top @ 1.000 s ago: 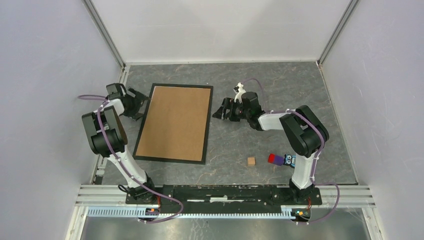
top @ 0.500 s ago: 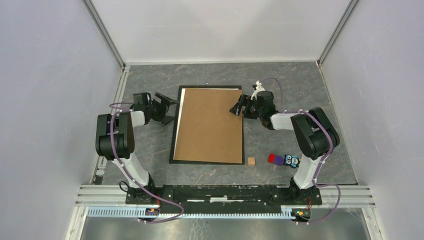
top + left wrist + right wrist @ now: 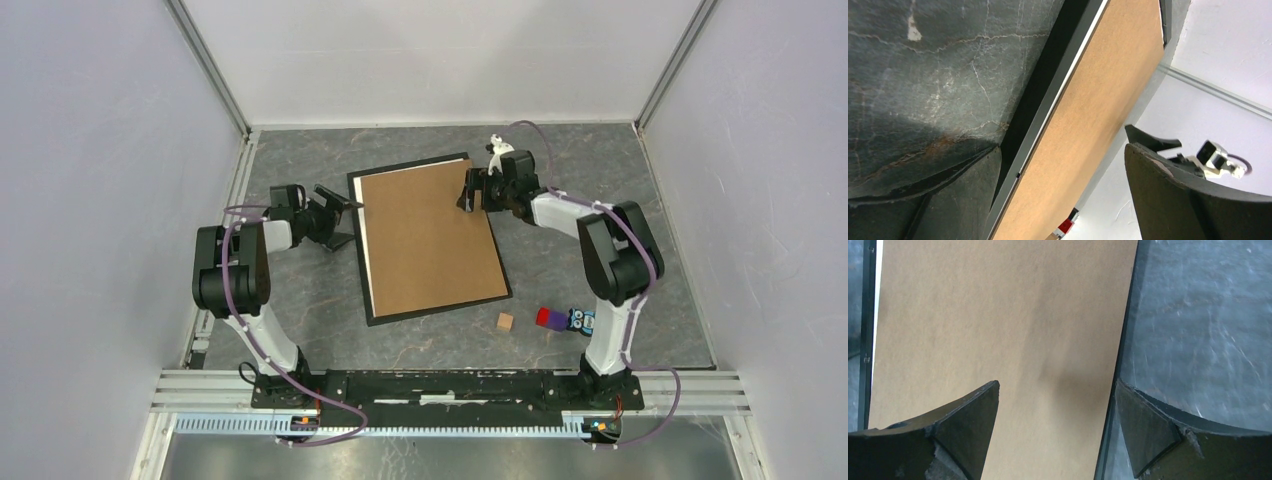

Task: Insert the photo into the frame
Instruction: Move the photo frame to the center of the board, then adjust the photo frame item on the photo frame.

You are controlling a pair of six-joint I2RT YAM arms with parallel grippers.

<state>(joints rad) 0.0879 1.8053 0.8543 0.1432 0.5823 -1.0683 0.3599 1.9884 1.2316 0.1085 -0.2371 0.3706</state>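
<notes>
R gripper (image 3: 468, 190) spread wide, frame (image 3: 440, 308) edge btwn its fingers, one over backing board (image 3: 428, 235). L gripper (image 3: 345, 218) spread, frame just ahead.

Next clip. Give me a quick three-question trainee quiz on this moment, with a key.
1. True or false: the left pincer is shut on the frame.
2. What lies nearest the frame's near right corner? A. small wooden cube B. mug C. scissors
3. Which pincer is above the frame's far right corner?
Key: 1 false, it is open and apart from the frame; 2 A; 3 the right pincer, open.
</notes>
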